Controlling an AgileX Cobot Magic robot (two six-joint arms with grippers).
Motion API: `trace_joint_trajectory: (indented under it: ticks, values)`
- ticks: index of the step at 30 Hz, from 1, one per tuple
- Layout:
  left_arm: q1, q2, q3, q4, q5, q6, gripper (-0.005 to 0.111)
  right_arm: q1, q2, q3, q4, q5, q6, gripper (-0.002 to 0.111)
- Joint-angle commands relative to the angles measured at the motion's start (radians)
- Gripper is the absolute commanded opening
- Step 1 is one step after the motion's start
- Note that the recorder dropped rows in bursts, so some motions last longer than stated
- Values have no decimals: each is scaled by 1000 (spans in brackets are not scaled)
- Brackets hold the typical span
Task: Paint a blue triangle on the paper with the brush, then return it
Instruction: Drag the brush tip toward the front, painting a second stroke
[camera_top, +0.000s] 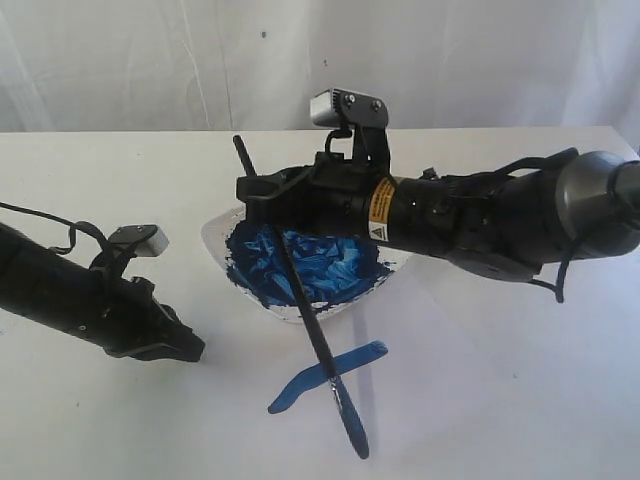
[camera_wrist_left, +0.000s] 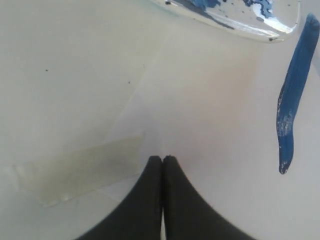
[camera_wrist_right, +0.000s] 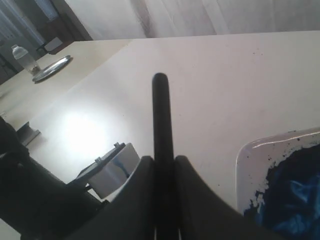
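My right gripper (camera_top: 255, 190) reaches in from the right and is shut on the upper shaft of the thin black brush (camera_top: 297, 290). The brush slants down over the dish, and its wet tip touches the paper (camera_top: 450, 400). One bright-blue stroke of the triangle (camera_top: 330, 375) lies near the tip. In the right wrist view the brush handle (camera_wrist_right: 161, 110) stands up between the shut fingers of my right gripper (camera_wrist_right: 162, 162). My left gripper (camera_top: 190, 348) rests shut and empty at the left. In the left wrist view my left gripper (camera_wrist_left: 162, 159) hovers over the paper (camera_wrist_left: 215, 115), to one side of a blue stroke (camera_wrist_left: 295, 95).
The white dish (camera_top: 215, 245), smeared with dark-blue paint, sits mid-table under the right arm. Clear tape (camera_wrist_left: 80, 170) holds down a paper corner. The dish rim (camera_wrist_left: 240, 22) shows in the left wrist view. A bottle (camera_wrist_right: 22, 57) and a metal plate (camera_wrist_right: 50, 67) stand far off.
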Motion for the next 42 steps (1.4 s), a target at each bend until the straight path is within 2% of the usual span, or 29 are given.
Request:
trace_joint_trajectory:
  ticks: [1,18,36,42]
  values:
    - [-6,-3,5,-3,9,1,0,2,-1,15,8,-31,-7,0]
    - [-6,-3,5,-3,9,1,0,2,85,15,95,-43,-155,0]
    - [-6,-3,5,-3,19,1,0,2,106,13,383,-52,-483,0]
    - [-6,-3,5,-3,23,1,0,2,155,13,407,-146,-504,0]
